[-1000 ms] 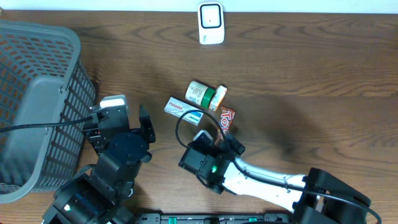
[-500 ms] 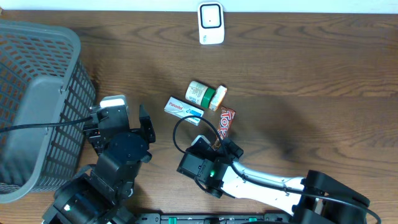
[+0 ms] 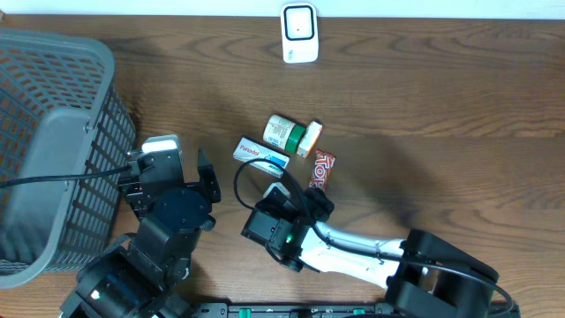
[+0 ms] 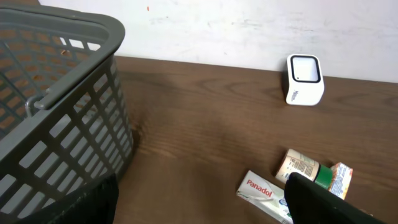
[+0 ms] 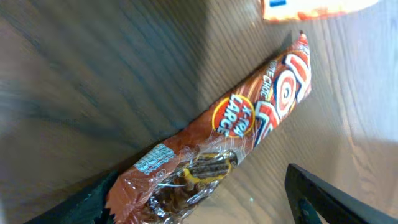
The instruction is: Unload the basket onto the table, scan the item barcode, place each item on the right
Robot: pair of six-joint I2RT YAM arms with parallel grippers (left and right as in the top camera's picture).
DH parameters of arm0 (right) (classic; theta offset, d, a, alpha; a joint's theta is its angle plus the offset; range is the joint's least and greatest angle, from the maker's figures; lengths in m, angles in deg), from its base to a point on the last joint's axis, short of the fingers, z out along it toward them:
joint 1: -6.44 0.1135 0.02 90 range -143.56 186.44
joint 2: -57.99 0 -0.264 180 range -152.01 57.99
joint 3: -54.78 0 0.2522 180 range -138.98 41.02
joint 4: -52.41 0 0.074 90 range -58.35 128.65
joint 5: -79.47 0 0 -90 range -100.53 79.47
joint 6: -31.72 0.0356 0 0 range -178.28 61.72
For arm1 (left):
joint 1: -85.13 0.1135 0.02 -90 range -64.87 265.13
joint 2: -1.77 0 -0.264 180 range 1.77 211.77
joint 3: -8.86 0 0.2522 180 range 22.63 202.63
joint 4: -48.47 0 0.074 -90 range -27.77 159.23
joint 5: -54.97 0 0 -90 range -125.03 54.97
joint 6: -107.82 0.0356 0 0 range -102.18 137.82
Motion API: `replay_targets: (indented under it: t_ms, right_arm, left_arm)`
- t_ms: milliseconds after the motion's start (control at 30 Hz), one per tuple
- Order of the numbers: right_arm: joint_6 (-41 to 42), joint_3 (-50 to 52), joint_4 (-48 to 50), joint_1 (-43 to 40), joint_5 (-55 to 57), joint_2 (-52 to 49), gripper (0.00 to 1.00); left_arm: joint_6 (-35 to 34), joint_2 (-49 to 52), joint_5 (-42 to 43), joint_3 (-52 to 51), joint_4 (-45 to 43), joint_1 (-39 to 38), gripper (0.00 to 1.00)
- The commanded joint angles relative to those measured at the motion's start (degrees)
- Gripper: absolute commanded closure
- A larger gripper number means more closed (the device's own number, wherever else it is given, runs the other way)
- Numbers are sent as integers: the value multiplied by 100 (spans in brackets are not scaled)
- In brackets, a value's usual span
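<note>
Centre your right gripper (image 5: 202, 177), jaws spread and empty, across the chocolate bar (image 5: 255, 115) (seemingly untouched) before closing.

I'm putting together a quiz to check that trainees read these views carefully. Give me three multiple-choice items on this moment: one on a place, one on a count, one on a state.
1. Where on the table does the white scanner stand?
A) at the near edge
B) at the far edge, beyond the items
C) at the left edge

2. How many small items lie between the scanner and the arms?
A) two
B) six
C) four

3. How is the right gripper?
A) open, with a finger on either side of the chocolate bar
B) shut, with nothing near it
C) shut on the scanner

Answers:
1 B: the overhead view shows it alone by the far edge.
2 C: there are a Panadol box, a bottle, an orange box and the chocolate bar.
3 A: its wrist view shows the fingers wide apart with the bar between them.
</note>
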Motion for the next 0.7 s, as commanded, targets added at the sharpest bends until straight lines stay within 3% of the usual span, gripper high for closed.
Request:
replay_targets:
  t_ms: [0,200,267,300,333,367,500,667]
  right_arm:
    - [-15,341,-232,-404,-774,-439,28]
    - [-44,341,-190,-767,-866,-439,42]
    - [-96,341,-136,-898,-866,-439,64]
    - [-109,341,-63,-979,-881,-439,80]
    - [-111,339,-35,-1016,-905,-439,86]
    - [-127,319,-7,-1099,-999,-435,99]
    - [-98,-83,-317,-1322,-1475,-236,99]
    - [-59,-1366,-1604,-1845,-3303,1121,99]
  left_arm:
    - [55,-7,-114,24,-4,4,14]
    - [55,-7,-111,24,-4,4,14]
    - [55,-7,-114,24,-4,4,14]
    - [55,-7,-114,24,-4,4,14]
    - [55,-7,-114,24,-4,4,14]
    - [55,-7,-114,24,-4,4,14]
    - [55,-7,-114,24,-4,4,14]
    - [55,-7,-111,24,-4,4,14]
